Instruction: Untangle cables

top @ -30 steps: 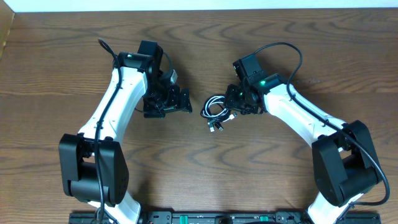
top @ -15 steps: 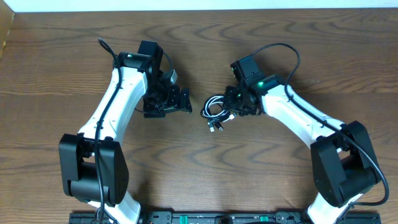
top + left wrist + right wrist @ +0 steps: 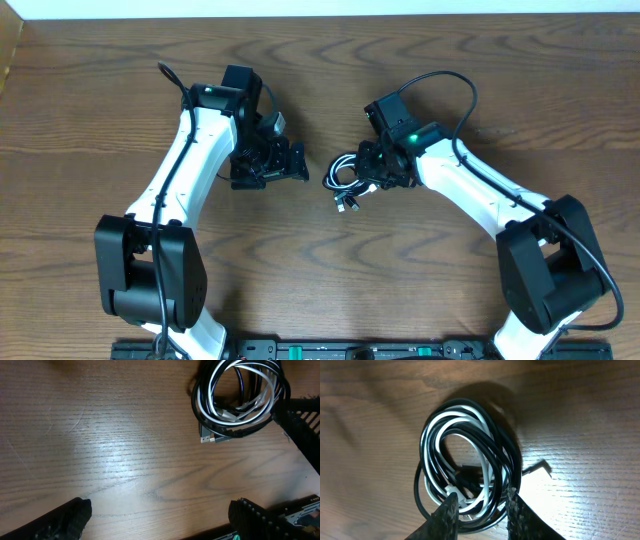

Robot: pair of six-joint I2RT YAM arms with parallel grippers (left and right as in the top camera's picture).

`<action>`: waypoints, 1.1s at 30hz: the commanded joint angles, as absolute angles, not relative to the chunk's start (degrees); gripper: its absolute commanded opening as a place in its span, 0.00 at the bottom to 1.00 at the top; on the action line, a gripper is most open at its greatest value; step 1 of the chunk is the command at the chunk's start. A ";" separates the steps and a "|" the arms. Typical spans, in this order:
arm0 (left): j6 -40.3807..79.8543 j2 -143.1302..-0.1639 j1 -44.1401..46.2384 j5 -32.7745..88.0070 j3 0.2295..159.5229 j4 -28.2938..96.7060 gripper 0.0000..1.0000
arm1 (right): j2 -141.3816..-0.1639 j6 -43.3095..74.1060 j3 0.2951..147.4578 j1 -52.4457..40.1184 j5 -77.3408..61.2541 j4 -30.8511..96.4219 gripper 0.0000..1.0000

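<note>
Task barely begun: the cables are lying as one coiled knot, two black cords and a white one, near the middle of the table, with no cord pulled free yet. The left gripper is hanging wide open and empty, near the bundle on the side toward the table's left edge. The right gripper is straddling a few strands at the coil's opposite rim, fingers narrowed. Whether they are actually pinching, I cannot tell. All the separating is left to do. Only two silvery plugs are showing. The other ends are hiding in the loops, and the crossings are too dense to follow.
</note>
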State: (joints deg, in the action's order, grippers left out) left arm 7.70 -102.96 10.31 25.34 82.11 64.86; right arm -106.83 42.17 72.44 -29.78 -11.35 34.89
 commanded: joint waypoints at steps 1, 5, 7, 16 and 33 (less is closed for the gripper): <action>8.01 -103.46 10.37 24.97 81.58 65.01 0.93 | -108.88 43.27 71.88 -30.04 -10.22 35.11 0.24; 8.01 -103.46 10.37 24.97 81.58 65.04 0.93 | -108.88 43.24 71.88 -30.04 -10.24 34.00 0.19; 8.01 -103.48 10.37 24.97 81.58 65.04 0.93 | -108.88 43.24 71.88 -30.02 -10.24 33.63 0.18; 8.03 -103.48 10.37 24.97 81.58 65.28 0.93 | -107.02 41.65 72.03 -28.14 -13.19 33.65 0.01; 8.05 -103.46 10.37 24.99 81.58 65.21 0.93 | -76.44 34.63 73.45 -25.39 -20.10 28.88 0.02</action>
